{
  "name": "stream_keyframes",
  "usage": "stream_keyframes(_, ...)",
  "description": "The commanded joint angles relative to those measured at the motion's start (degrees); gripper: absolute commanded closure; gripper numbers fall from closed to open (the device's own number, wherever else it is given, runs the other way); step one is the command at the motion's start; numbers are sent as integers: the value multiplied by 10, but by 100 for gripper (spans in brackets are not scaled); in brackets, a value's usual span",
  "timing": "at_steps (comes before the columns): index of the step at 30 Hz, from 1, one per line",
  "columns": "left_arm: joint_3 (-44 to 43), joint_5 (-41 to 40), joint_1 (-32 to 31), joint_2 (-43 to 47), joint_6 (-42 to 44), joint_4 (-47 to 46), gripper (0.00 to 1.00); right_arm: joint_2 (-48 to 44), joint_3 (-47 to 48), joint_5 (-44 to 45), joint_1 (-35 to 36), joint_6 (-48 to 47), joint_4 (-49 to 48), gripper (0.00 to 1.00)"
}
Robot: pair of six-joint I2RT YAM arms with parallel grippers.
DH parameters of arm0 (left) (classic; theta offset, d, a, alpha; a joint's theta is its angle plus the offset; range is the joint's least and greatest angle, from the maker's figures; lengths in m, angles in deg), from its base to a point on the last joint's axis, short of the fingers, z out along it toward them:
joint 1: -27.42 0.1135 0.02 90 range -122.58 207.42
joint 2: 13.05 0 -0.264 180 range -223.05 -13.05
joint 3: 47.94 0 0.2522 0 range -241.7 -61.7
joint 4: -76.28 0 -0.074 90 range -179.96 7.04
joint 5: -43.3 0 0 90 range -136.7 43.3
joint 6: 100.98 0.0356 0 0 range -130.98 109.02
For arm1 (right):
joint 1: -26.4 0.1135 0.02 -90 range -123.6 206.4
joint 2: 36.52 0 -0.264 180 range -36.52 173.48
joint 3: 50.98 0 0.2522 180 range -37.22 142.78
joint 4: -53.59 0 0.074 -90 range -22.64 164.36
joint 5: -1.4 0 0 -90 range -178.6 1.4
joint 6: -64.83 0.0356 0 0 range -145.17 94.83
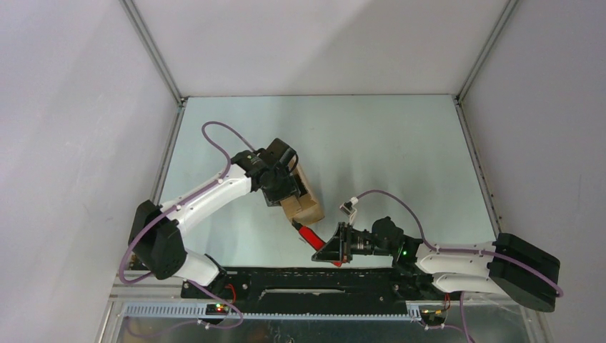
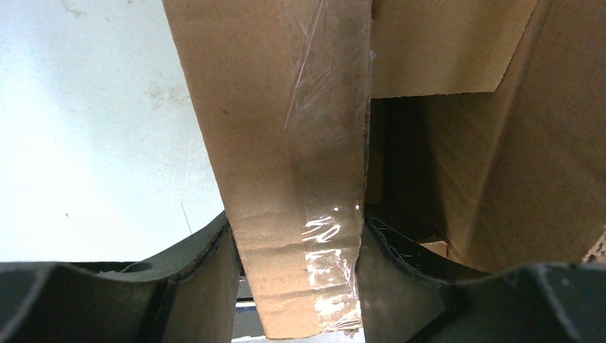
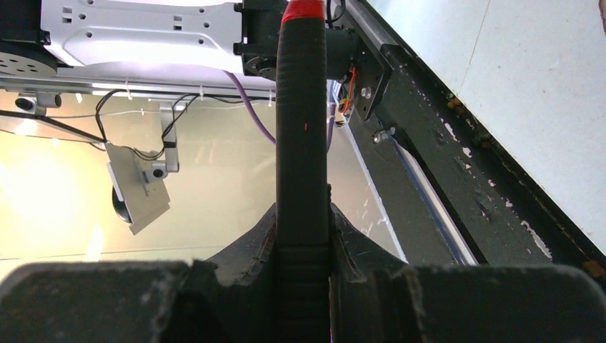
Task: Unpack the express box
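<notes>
Taped flap (image 2: pixel 271 143) of express box (image 1: pixel 307 204) sits pinched in left pincer (image 2: pixel 296 243); right pincer (image 3: pixel 302 221) clamps red-and-black knife (image 3: pixel 302 107).

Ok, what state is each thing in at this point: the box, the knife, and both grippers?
express box: open, its dark inside showing beside one taped flap.
left gripper: shut on that flap, a finger on each face.
utility knife: held by its black handle, black nose end pointing away from the gripper; blade not visible.
right gripper: shut on the knife handle.
</notes>
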Motion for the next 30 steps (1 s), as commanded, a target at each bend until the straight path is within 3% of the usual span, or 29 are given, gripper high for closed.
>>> stream_keyframes(1,11,1,1,29,6,-13,91,2,19,7,3,-3,-27,100)
stream_keyframes(30,20,2,-7,34,1,-17,92,-3,19,8,-1,-3,-22,100)
